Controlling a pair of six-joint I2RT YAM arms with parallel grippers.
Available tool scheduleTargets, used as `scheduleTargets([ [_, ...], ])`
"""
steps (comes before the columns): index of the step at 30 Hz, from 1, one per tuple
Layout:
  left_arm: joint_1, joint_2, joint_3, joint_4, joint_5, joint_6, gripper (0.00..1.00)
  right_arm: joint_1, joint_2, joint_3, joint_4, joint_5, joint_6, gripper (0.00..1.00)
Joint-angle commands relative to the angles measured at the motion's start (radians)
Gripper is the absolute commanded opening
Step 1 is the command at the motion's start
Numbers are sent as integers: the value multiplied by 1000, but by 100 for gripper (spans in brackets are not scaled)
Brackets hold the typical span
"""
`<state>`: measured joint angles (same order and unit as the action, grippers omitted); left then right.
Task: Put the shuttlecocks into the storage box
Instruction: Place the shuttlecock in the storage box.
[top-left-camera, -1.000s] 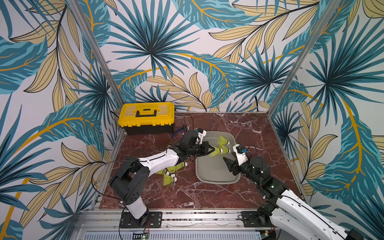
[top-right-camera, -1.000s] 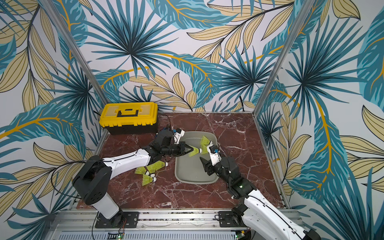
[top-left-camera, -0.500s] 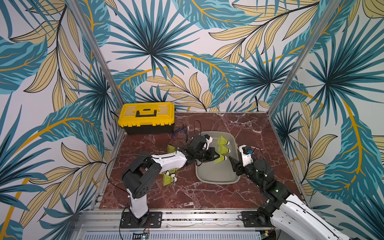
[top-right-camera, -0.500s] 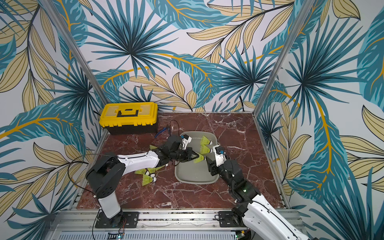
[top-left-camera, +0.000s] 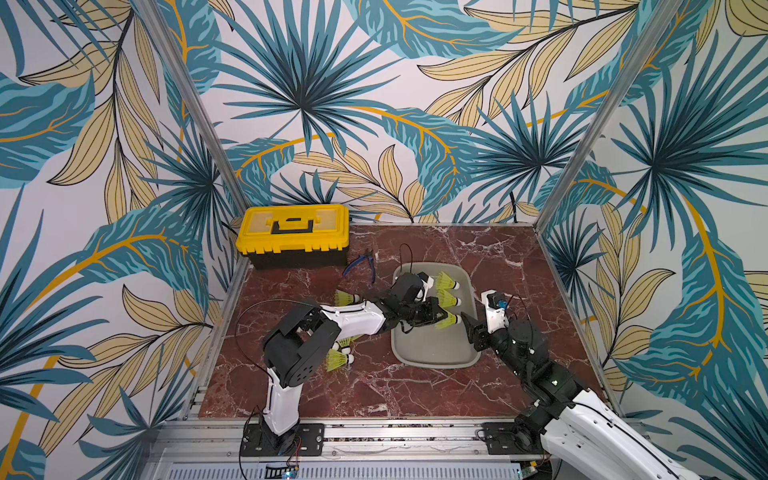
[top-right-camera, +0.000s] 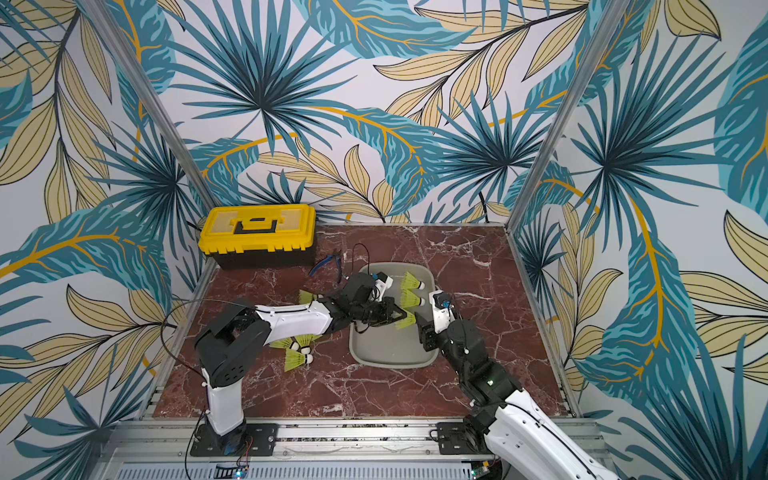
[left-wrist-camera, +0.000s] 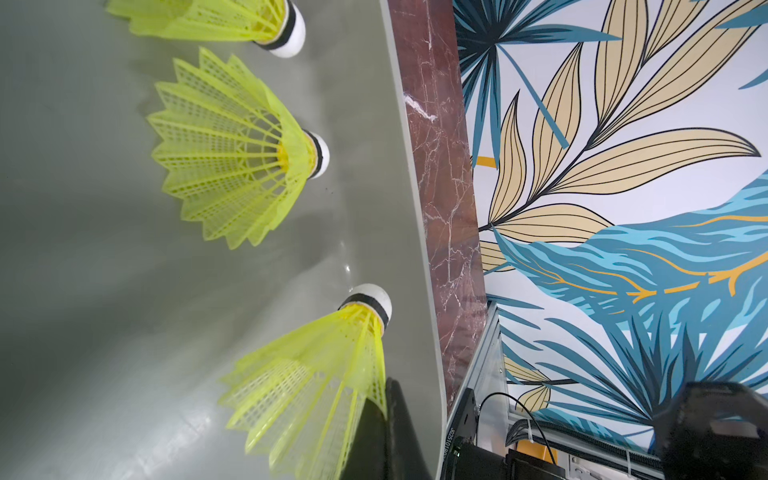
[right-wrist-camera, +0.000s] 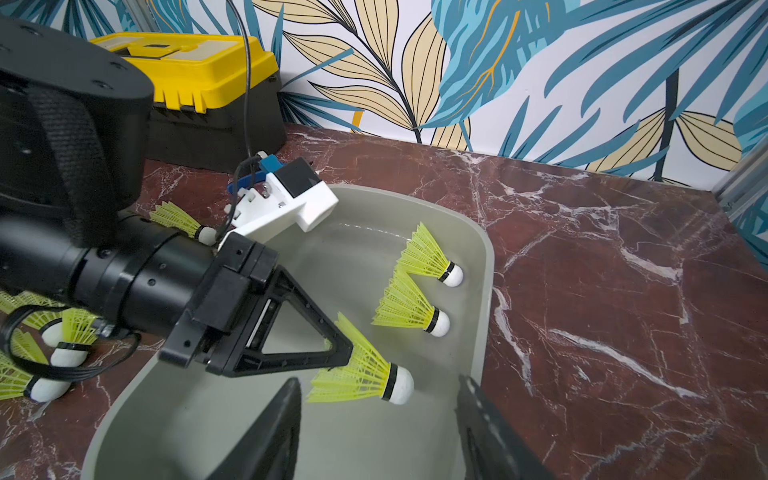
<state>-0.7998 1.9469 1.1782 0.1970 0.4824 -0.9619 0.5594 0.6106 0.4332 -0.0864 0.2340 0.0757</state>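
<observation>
**Left arm poised to let go over the tray**

The red marbled surface (top-left-camera: 415, 386) carries a yellow-lidded black toolbox (top-left-camera: 293, 232) at the back. Nearer the middle sits the shallow grey plastic storage box (top-left-camera: 432, 353) with its low rim.

The left gripper (right-wrist-camera: 341, 354) reaches in over the box. Its fingers are pinched tight on the skirt rim of a neon yellow-green plastic shuttlecock (right-wrist-camera: 365, 374) with a white, black-banded tip. That tip sits low by the box's right wall, though I can't tell whether it touches the floor. The right gripper (top-left-camera: 471, 332) hovers at the box's near right corner, fingers partly apart with nothing between them.

Two more shuttlecocks lie on their sides inside the box, one (right-wrist-camera: 428, 257) just beside the other (right-wrist-camera: 409, 307), tips toward the same wall. Outside, one (top-left-camera: 345, 297) lies behind the left forearm and a small cluster (top-left-camera: 338, 358) sits by the left elbow, partly hidden by the arm.

The step in hand looks like the release. The fingers should part gently while the held shuttlecock is low, since so light a thing would likely bounce or roll. The arm should then draw back along the skirt's line, away from the two neighbours. It should lift clear of the rim so it neither snags the mesh nor drags the box. The right arm is close and had best hold off.
</observation>
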Motion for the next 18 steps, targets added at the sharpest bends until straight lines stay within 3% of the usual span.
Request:
scheduleTargets([
  [1,0,18,57,6,2,7,0,5,-13,-14,-19,21,13,60],
  [18,1,89,126,-37,-3,28,0,4,-24,-14,-38,38,2,60],
])
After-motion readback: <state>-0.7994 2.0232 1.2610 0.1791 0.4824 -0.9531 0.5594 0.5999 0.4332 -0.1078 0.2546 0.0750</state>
